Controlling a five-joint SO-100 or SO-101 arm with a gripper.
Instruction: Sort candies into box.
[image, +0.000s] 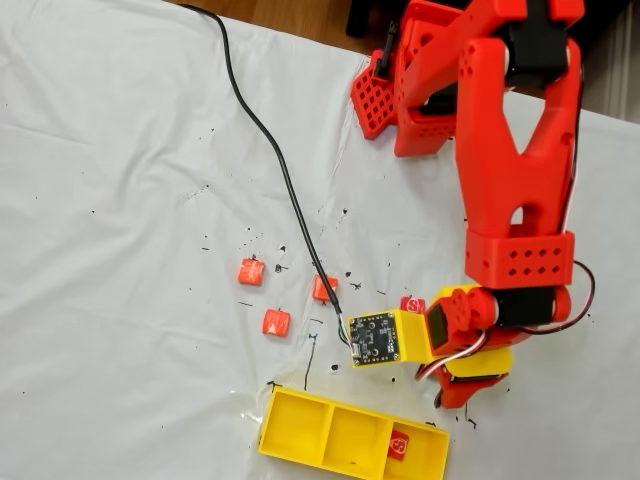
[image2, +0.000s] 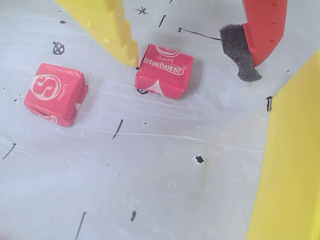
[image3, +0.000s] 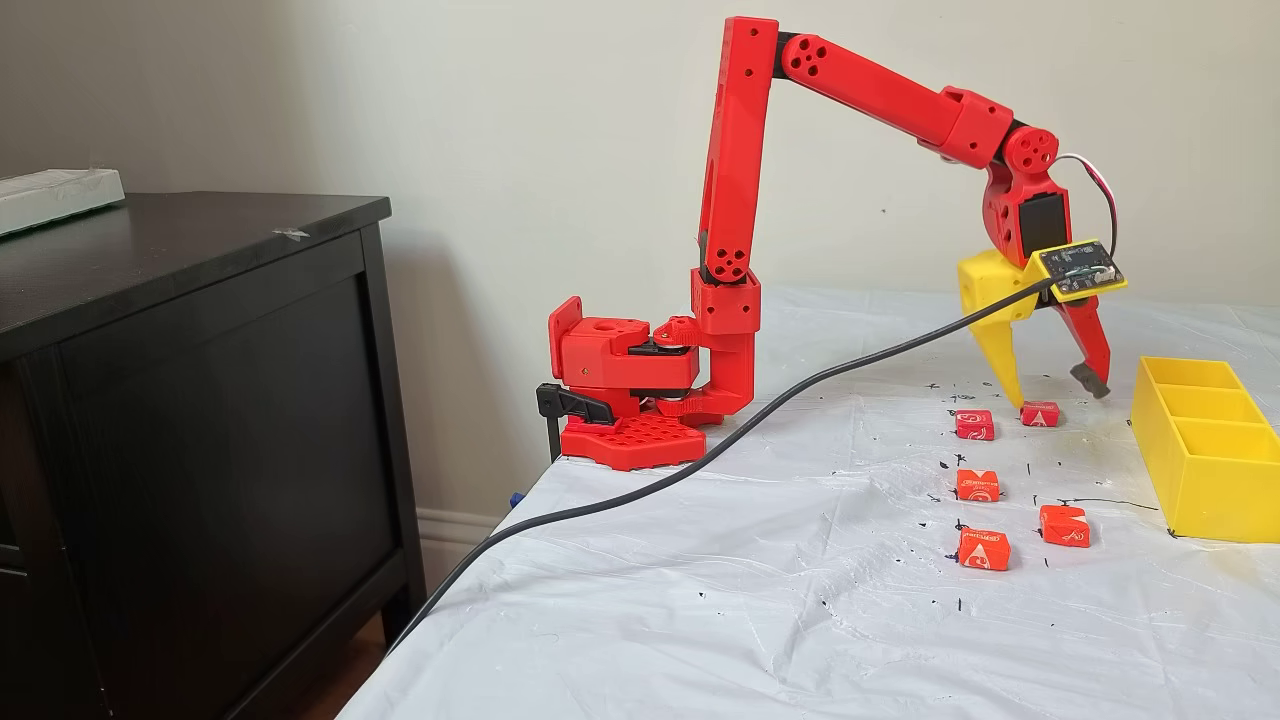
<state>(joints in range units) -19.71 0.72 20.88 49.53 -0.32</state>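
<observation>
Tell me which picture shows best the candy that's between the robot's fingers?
The wrist view: the candy is close, its Starburst writing readable, between the open gripper. The side fixed view shows it small; in the fixed view from above, the arm covers it.

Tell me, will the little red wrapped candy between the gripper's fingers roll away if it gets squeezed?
Probably not: the red square wrapped candy lies flat on the white sheet, so rolling looks unlikely. Its glossy wrapper might slip, though the open gripper has a dark foam pad that should help.
</observation>
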